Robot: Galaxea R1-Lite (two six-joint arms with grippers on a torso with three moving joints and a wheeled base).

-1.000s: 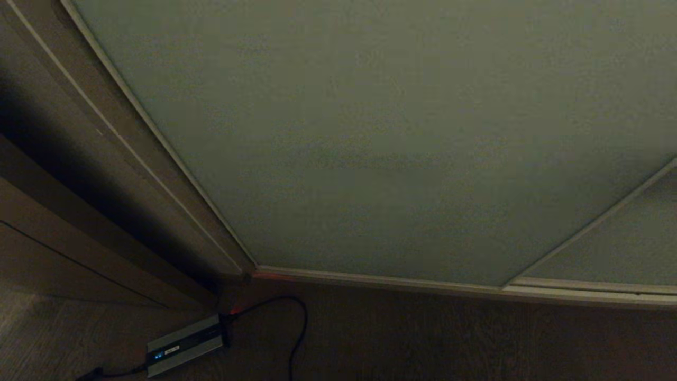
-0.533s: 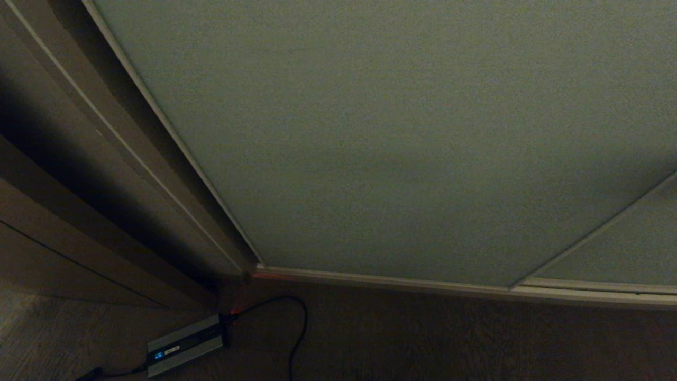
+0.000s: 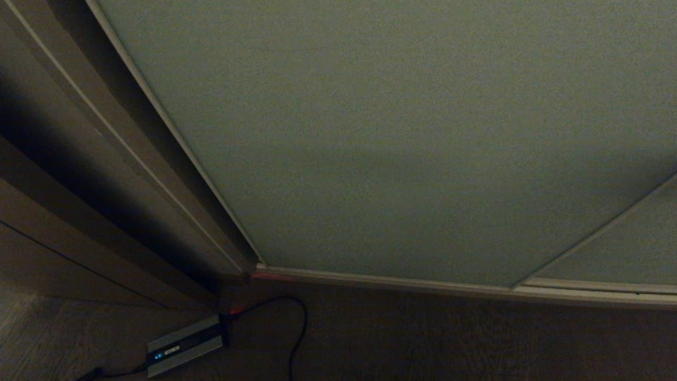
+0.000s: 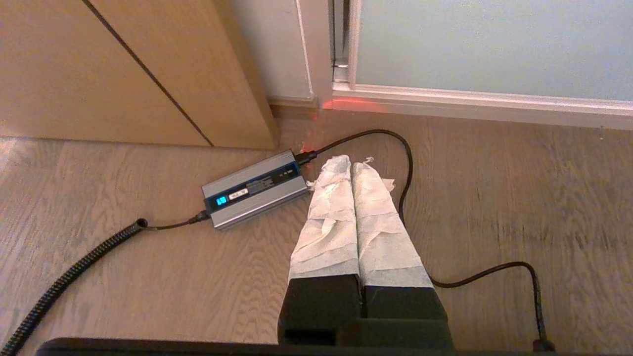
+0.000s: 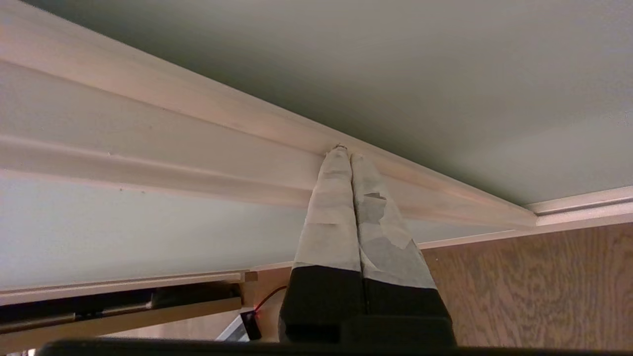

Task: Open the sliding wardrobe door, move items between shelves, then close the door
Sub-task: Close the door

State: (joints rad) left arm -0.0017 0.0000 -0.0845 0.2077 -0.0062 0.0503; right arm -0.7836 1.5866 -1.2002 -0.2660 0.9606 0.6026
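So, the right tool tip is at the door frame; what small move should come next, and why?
Probably keep pushing sideways along the track: the shut right tool presses its tip on the pale frame of the sliding wardrobe door, and the door does not look fully home yet.

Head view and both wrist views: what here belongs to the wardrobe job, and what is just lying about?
Job:
- sliding wardrobe door, nearly shut, a narrow gap at its left edge
- right claw, shut, tips at the door's pale frame
- left claw, shut, idle over the floor

Lying about:
- grey power box on the wood floor
- its black cable
- brown wood-grain panel
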